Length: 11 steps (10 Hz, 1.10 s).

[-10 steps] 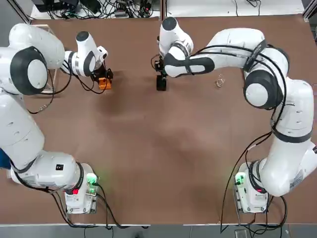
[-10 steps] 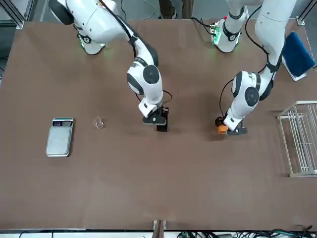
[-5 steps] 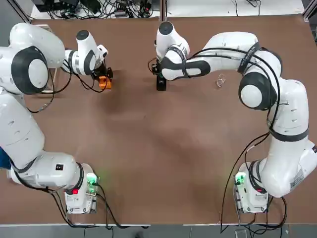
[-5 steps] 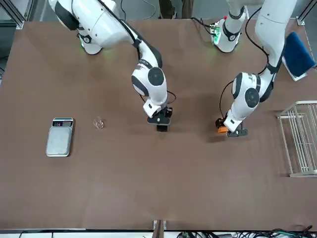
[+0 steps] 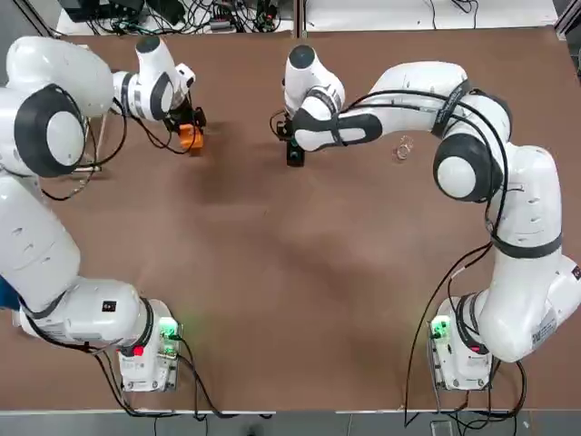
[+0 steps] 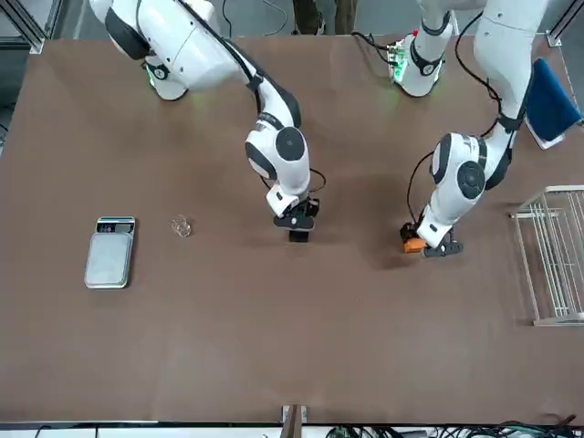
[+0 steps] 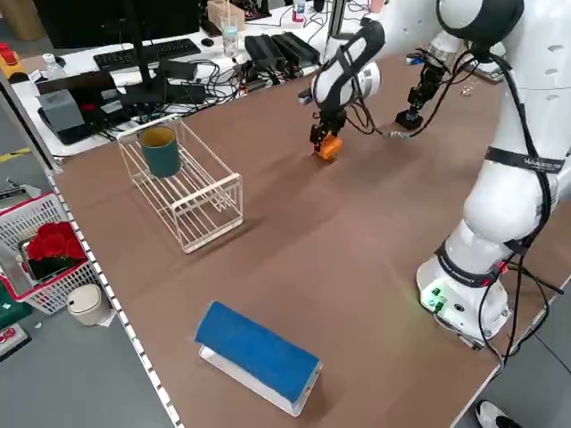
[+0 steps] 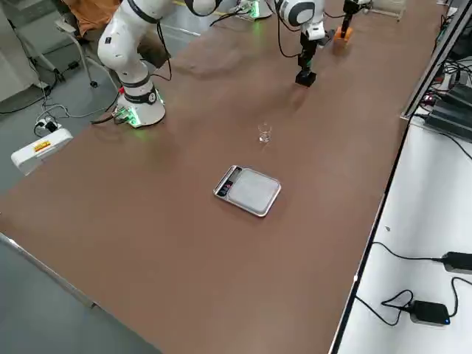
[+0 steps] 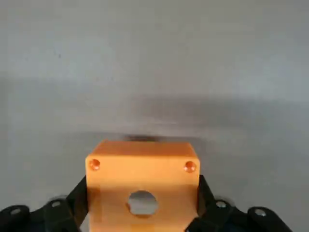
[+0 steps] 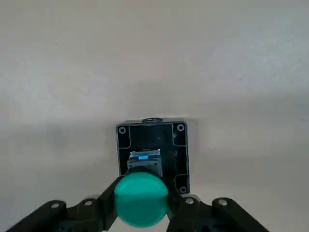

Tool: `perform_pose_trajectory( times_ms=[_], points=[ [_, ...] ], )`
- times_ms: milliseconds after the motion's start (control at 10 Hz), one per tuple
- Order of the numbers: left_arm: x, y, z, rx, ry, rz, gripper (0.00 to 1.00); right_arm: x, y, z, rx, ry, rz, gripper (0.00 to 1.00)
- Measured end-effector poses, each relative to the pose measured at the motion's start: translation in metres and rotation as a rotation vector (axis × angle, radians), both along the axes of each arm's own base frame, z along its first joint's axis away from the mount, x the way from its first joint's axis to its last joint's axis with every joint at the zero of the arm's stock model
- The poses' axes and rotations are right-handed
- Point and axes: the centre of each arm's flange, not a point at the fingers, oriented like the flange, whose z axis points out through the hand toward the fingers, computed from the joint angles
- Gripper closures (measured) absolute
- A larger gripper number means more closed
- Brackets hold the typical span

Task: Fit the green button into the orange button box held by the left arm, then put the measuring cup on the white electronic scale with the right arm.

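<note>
The orange button box sits between the fingers of my left gripper, which is shut on its two sides; the round hole faces the wrist camera. The box shows at the table's far left. My right gripper is shut on the green button, just above a black block at the far middle. The clear measuring cup stands to the robot's right of that block. Farther right lies the white electronic scale.
The black block rests on the table under the right gripper. A wire rack holding a teal cup stands at the robot's left edge. A blue-topped object lies near the left arm's base.
The left gripper closed on the orange box and carried it a little toward the table's far edge. The right hand shifted slightly over the black block, still holding the green button.
</note>
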Motion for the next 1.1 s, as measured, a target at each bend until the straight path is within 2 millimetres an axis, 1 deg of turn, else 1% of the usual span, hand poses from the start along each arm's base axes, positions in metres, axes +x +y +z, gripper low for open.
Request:
perform_pose_trajectory(
  times_ms=[200, 300, 500, 600, 800, 1000, 1100],
  points=[
    [0.02, -0.013, 0.039, 0.005, 0.011, 0.012, 0.13, 0.0, 0.0, -0.003, -0.002, 0.004, -0.001, 0.63],
    [0.025, -0.018, 0.048, 0.003, 0.006, 0.012, 0.13, 0.0, 0.0, -0.004, -0.002, 0.005, -0.006, 0.63],
    [0.03, -0.022, 0.055, -0.002, -0.008, 0.013, 0.13, -0.001, 0.0, -0.005, -0.002, 0.007, -0.017, 0.62],
    [0.032, -0.024, 0.059, -0.005, -0.016, 0.01, 0.13, -0.001, 0.0, -0.005, -0.002, 0.007, -0.018, 0.56],
    [0.035, -0.04, 0.07, -0.015, -0.025, -0.009, 0.13, -0.001, 0.0, -0.006, -0.003, 0.008, -0.021, 0.48],
    [0.043, -0.048, 0.087, -0.014, -0.012, -0.014, 0.13, 0.0, 0.0, -0.005, -0.001, 0.007, -0.026, 0.42],
    [0.047, -0.05, 0.096, -0.015, -0.016, -0.014, 0.13, 0.001, 0.0, -0.004, 0.0, 0.006, -0.03, 0.3]
  ],
)
